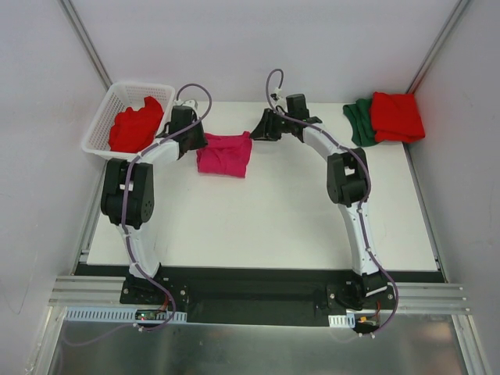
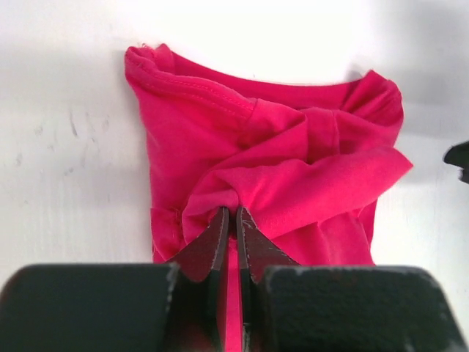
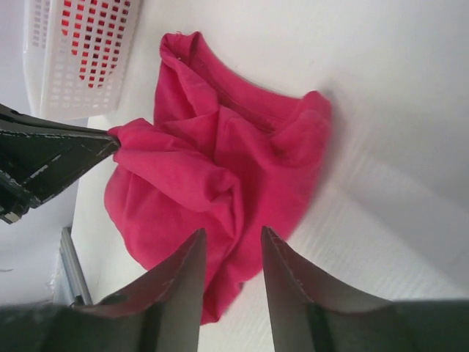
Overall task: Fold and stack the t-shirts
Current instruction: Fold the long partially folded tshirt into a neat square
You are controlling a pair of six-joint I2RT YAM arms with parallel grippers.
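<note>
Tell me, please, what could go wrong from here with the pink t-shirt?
1. The left gripper is shut on a bunched ridge of the pink t-shirt, so pulling may crumple it further instead of flattening it.
2. The right gripper is open at the shirt's edge; closing there could catch several layers at once.
3. The shirt lies wrinkled; folded like this, it may sit lumpy on the red and green stack.

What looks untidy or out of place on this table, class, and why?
The magenta shirt at the far middle of the table is only loosely folded, with its far part wrinkled. The left gripper pinches one of its folds; the right gripper is open at its edge. The red shirt and green shirt at the far right lie folded.
</note>
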